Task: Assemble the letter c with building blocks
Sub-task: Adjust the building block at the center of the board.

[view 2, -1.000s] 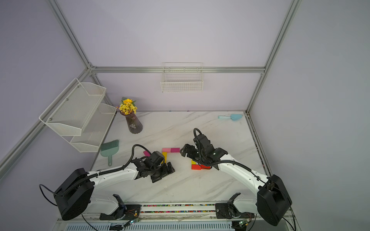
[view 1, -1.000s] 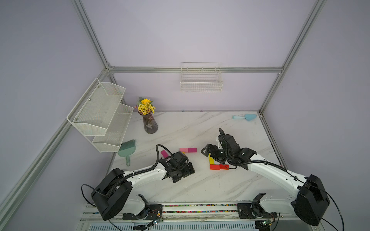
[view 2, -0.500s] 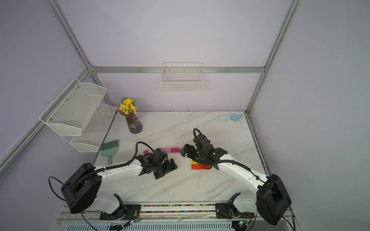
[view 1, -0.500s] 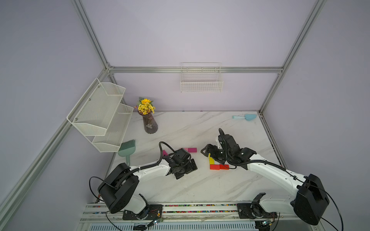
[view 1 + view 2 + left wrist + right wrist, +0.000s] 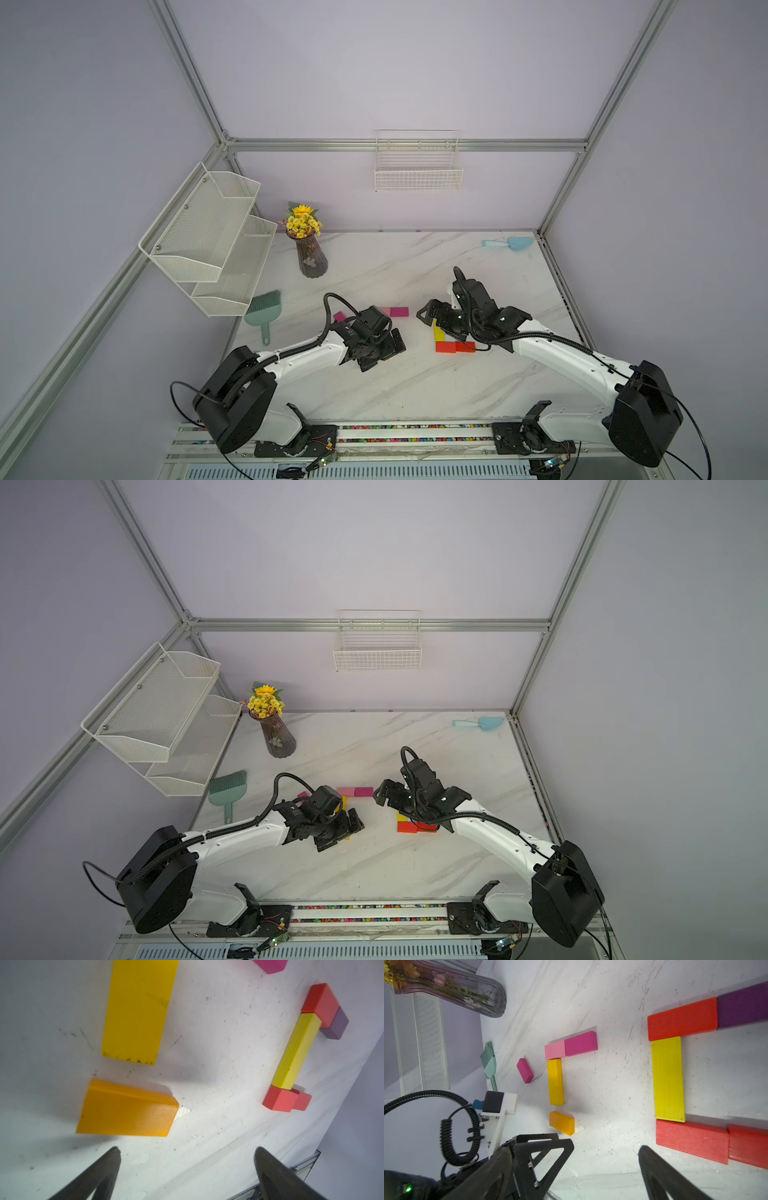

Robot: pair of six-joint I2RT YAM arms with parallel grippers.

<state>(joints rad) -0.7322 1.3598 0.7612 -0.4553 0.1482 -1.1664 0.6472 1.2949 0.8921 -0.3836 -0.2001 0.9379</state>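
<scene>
While the left gripper hangs low over the marble table with its jaws spread wide and nothing between them, the orange block lies flat just ahead of it, off toward one fingertip rather than centred. I read its long axis as running roughly along the line between my two fingertips. It sits slightly askew to the near end of the long yellow block, with a small gap between them. That gap, I judge, is what the coming move turns on, and the left arm is plainly the nearer one.

The right gripper, equally wide and empty, sits by the separate red, purple and yellow figure. The light pink block and magenta block cap the long yellow block's far end.

As for containers, the wire basket and two-tier mesh shelf show nothing inside, and the vase holds yellow flowers.
</scene>
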